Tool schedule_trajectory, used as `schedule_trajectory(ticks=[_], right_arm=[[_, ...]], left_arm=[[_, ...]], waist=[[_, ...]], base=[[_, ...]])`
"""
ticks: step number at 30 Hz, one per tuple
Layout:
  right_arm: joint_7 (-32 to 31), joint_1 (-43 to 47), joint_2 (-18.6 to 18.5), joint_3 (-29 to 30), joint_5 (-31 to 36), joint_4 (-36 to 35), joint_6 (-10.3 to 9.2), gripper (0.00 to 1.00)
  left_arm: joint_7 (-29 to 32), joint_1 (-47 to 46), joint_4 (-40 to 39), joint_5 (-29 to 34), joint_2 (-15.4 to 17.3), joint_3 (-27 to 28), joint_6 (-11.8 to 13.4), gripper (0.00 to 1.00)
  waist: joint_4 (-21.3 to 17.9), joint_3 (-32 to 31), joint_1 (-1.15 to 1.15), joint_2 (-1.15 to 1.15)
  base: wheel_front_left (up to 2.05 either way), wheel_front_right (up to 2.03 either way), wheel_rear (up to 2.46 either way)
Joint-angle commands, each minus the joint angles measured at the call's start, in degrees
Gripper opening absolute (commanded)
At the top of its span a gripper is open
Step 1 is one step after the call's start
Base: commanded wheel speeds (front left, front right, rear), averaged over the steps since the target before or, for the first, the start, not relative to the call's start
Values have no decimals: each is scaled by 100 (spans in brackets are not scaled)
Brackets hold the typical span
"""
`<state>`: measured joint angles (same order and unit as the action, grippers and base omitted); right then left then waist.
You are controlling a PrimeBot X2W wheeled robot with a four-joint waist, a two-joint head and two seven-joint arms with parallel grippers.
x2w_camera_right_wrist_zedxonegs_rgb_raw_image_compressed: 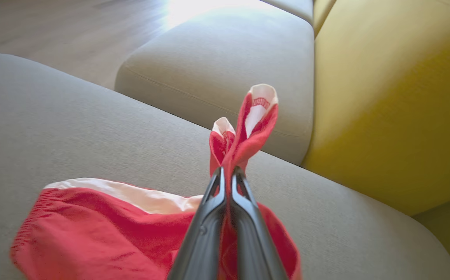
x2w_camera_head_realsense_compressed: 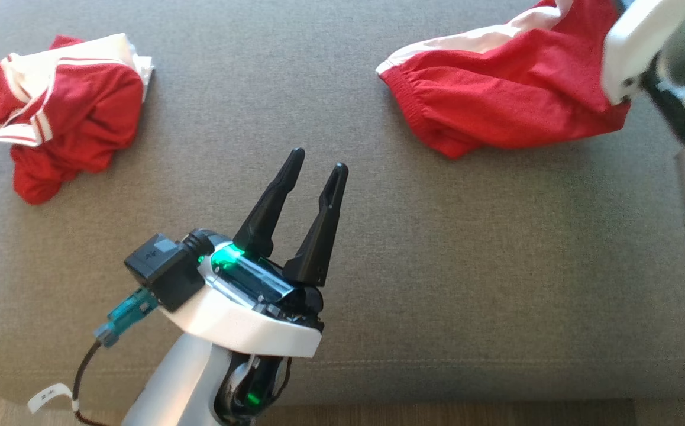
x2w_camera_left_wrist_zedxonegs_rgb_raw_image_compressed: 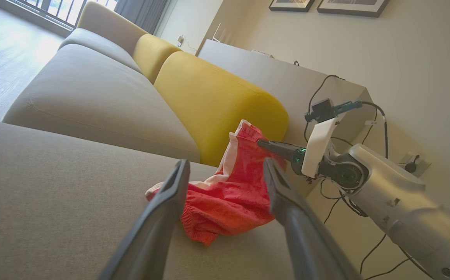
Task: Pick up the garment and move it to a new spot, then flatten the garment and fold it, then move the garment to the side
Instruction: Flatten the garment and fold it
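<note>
Where the garment (x2w_camera_head_realsense_compressed: pixel 496 100) is: upper right in my head view, on the grey cushion (x2w_camera_head_realsense_compressed: pixel 378 266), with its right end under the right wrist.
Garment look: red, with a gathered elastic edge and a white band along one side. It's rumpled, not flat at all.
Garment shape: most of it slumps on the cushion, but one corner is pulled up into a peak. On the right wrist view I get two little loops of red cloth with white inside, sticking out past the fingertips.
Right gripper (x2w_camera_right_wrist_zedxonegs_rgb_raw_image_compressed: pixel 228 171): fingers pinched tight together on that raised corner, cloth squeezed between them.
Right arm: on the left wrist view it comes in from the right side, fingers about level and pointing at the garment's top edge. The silver forearm slopes away down to the lower right with cables hanging off it. On my head view it's blurry in the top right corner.
Left gripper (x2w_camera_head_realsense_compressed: pixel 319 161): fingers spread wide, nothing between them.
Left arm: low in the middle of my head view, fingers pointing up and a bit right over bare cushion, well apart from the garment. I can't tell if it touches the cushion. Its own camera looks between the fingers straight at the garment.
Pile (x2w_camera_head_realsense_compressed: pixel 64 112): a second crumpled red-and-white heap at the cushion's upper left, far from both grippers.
Backrest (x2w_camera_left_wrist_zedxonegs_rgb_raw_image_compressed: pixel 213 97): yellow, just behind the garment.
</note>
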<state>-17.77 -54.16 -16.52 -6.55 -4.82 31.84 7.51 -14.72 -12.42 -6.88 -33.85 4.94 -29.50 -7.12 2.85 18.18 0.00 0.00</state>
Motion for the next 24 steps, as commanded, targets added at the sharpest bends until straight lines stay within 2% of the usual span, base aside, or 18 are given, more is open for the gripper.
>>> schedule_trajectory(ticks=[1,5,8,16,17,18,24], right_arm=[[-125,100,127,-157,-71,-424,-2,0],[-456,450,346,-552,-209,-1098,-2,0],[-607,648,500,-776,-227,-1313,-2,0],[-652,888,981,-1085,-98,-1135,-2,0],[-627,908,1036,-1112,-89,-1085,-2,42],[-572,928,1092,-1144,-110,-1057,-2,100],[-17,1144,1256,-974,-316,-1315,-2,100]], left_arm=[[-28,-40,-167,36,31,159,-36,100],[-28,23,-151,34,-17,119,-36,100],[-28,42,-160,35,-50,117,-36,100],[-28,-1,-176,21,-108,61,-36,100],[-28,-8,-175,18,-113,64,-36,100],[-28,-14,-172,16,-118,67,-36,100],[-28,5,-142,30,-136,131,-36,100]], waist=[[61,-75,0,0],[188,-169,0,0],[252,-185,0,0],[392,-87,0,0],[404,-76,0,0],[416,-67,0,0],[430,-126,0,0]], base=[[0,0,0],[0,0,0],[0,0,0],[0,0,0],[0,0,0],[0,0,0],[0,0,0]])
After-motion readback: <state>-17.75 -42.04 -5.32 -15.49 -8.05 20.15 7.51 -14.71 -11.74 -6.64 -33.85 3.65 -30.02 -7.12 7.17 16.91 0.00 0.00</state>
